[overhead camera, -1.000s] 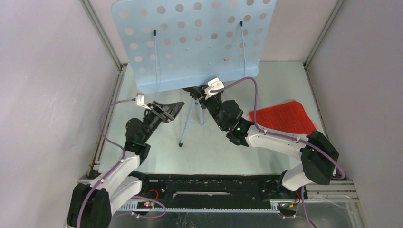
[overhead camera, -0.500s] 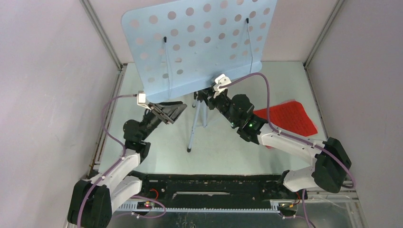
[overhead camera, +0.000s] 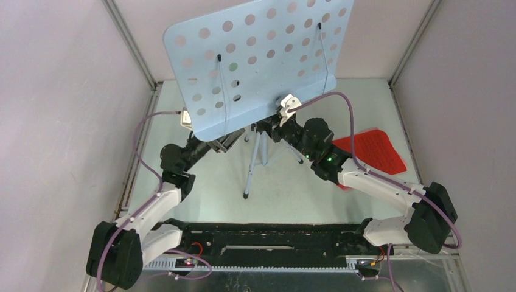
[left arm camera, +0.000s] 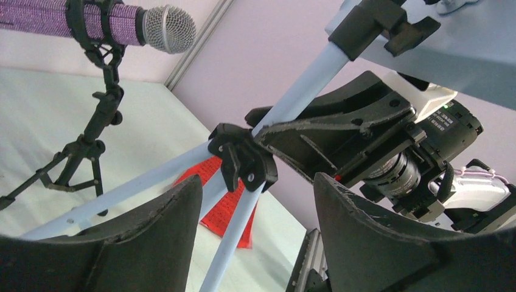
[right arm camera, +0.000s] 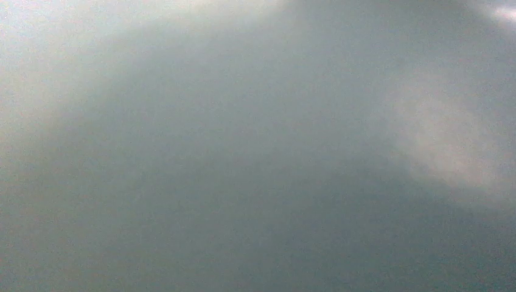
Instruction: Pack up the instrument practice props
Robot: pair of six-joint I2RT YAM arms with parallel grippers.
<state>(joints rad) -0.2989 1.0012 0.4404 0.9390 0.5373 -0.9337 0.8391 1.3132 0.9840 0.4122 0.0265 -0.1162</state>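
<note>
The pale blue perforated music desk (overhead camera: 261, 61) stands tilted on the blue-grey tripod (overhead camera: 251, 173). My right gripper (left arm camera: 263, 123) is shut on the tripod's pole just above the black leg collar (left arm camera: 243, 158); in the top view it is tucked under the desk's lower edge. My left gripper (left arm camera: 255, 231) is open, one tripod leg (left arm camera: 234, 237) just beyond its fingertips, untouched. A glittery purple microphone (left arm camera: 91, 24) sits in a black mic mount (left arm camera: 97, 121) beyond. A red folded cloth (overhead camera: 371, 152) lies flat at the right. The right wrist view is only grey blur.
Pale walls with metal corner posts close in the workspace on the left, back and right. A black rail (overhead camera: 268, 243) runs along the near edge between the arm bases. The mic mount's small tripod feet (left arm camera: 55, 176) stand on the floor to the left wrist camera's left.
The stand and its desk have shifted right and tilted with my right arm. My left gripper has slid in under the desk's lower left edge, short of a tripod leg, and narrowed a little.
</note>
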